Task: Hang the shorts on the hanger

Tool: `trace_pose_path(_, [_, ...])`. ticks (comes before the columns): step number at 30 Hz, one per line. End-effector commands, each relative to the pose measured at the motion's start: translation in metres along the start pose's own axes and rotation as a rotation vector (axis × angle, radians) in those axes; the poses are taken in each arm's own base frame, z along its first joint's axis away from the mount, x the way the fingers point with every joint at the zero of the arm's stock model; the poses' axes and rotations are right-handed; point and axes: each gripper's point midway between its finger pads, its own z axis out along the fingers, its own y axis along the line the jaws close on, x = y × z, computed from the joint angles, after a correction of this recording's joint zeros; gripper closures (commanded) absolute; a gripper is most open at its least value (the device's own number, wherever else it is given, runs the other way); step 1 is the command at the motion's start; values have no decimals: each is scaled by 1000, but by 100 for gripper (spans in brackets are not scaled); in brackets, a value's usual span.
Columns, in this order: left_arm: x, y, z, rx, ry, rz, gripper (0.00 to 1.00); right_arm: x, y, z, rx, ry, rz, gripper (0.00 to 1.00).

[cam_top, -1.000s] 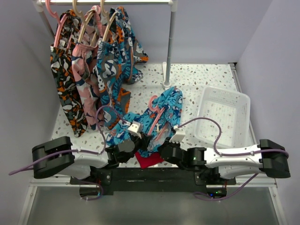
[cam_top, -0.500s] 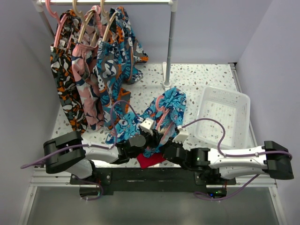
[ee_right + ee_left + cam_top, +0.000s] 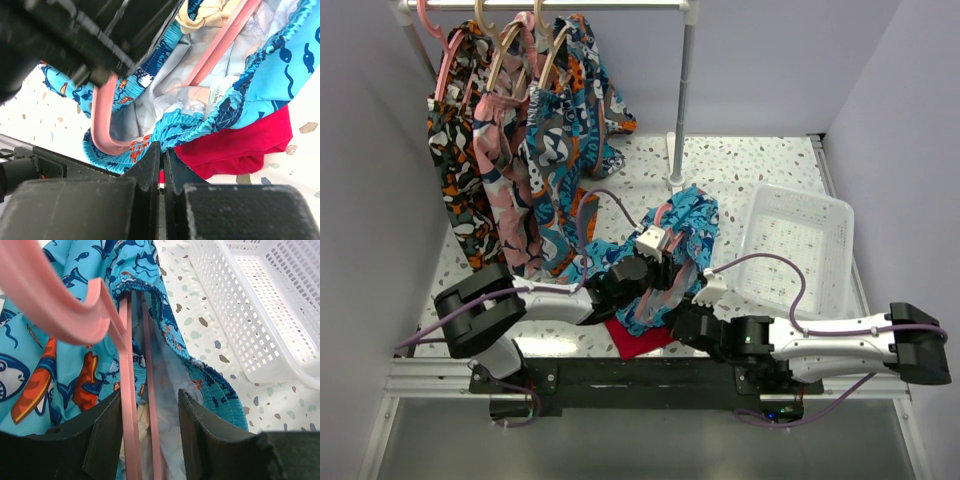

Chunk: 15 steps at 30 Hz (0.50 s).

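Observation:
The turquoise shorts point(image 3: 692, 222) lie bunched on the table in front of both arms, with the pink hanger point(image 3: 663, 212) pushed into the waistband. In the left wrist view, two hanger bars point(image 3: 131, 405) run between my left gripper's point(image 3: 150, 440) open fingers, into the shorts' point(image 3: 75, 380) waist opening. My left gripper point(image 3: 662, 262) sits over the shorts. My right gripper point(image 3: 161, 150) is shut on the elastic waistband of the shorts point(image 3: 270, 75), with the hanger's curved end point(image 3: 100, 120) just above it. The cream drawstring point(image 3: 205, 12) shows inside. My right gripper point(image 3: 677, 308) is at the shorts' near edge.
A plain red cloth point(image 3: 635, 340) lies under the shorts' near edge, also in the right wrist view point(image 3: 235, 150). A white basket point(image 3: 795, 250) stands to the right. A rack pole point(image 3: 682, 90) stands behind, with several patterned shorts point(image 3: 520, 130) hanging at the back left.
My left gripper has moved forward and right along the hanger, deeper over the shorts. The hanger's hook has shifted slightly right. The right gripper has kept its hold on the waistband.

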Motion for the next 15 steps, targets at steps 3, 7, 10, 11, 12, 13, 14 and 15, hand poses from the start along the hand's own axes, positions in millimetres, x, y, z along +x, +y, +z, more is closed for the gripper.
trace_pose_path(3, [-25,-4,22,15,-26,19,51,-11,-8,-1,17,-59,30,100])
trace_pose_path(7, [-29,-4,30,20,-31,31,64,-12,-9,-2,17,-59,28,100])
trace_pose_path(10, [-32,-11,34,46,-44,32,98,-16,-5,-4,15,-66,19,100])
trace_pose_path(11, [-33,-11,34,47,-46,29,100,-18,-3,-5,14,-67,15,100])
trace_pose_path(12, [-36,-14,35,58,-55,24,100,-20,-2,-7,17,-74,-5,100])
trace_pose_path(13, [-41,-15,33,62,-66,10,100,-28,7,-11,2,-84,0,100])
trace_pose_path(14, [-45,-17,32,65,-79,2,100,-34,12,-14,-4,-95,-6,100])
trace_pose_path(15, [-51,-12,30,37,-97,-13,100,-39,14,-17,-4,-102,-42,100])
